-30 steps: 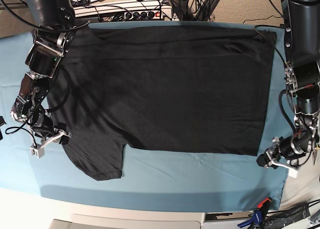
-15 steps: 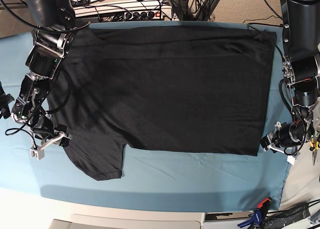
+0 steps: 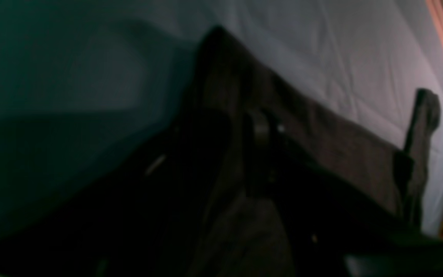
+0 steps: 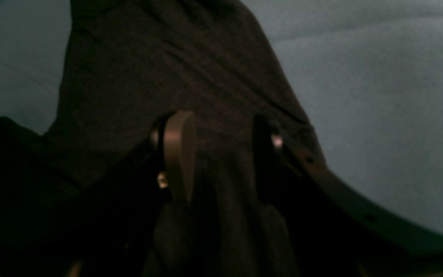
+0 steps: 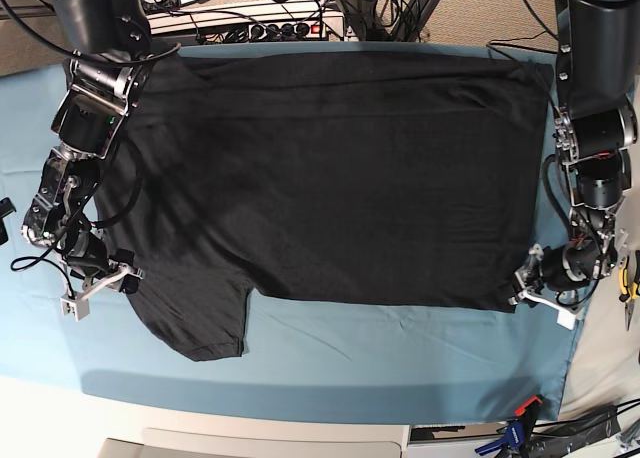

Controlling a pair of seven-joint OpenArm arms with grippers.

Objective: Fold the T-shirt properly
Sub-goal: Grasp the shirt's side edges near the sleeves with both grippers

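The black T-shirt (image 5: 330, 178) lies spread flat, plain side up, on the teal table cloth (image 5: 350, 363). One short sleeve points toward the front left. My right gripper (image 5: 100, 278) sits at that sleeve's outer edge. In the right wrist view the right gripper (image 4: 223, 154) is open, with the T-shirt (image 4: 167, 69) lying flat below its fingers (image 4: 177, 154). My left gripper (image 5: 535, 290) is at the hem's front right corner. The left wrist view is dark and blurred. There the left gripper (image 3: 240, 154) stands narrowly open astride a strip of the T-shirt (image 3: 340, 146).
Cables and power strips (image 5: 260, 23) run along the table's far edge. Pliers (image 5: 628, 288) lie off the cloth at the right. A clamp (image 5: 515, 428) grips the front right edge. A strip of bare teal cloth lies in front of the hem.
My left gripper has moved down and inward from beyond the hem corner to right at it. The right arm has stayed at the sleeve. The shirt has not shifted.
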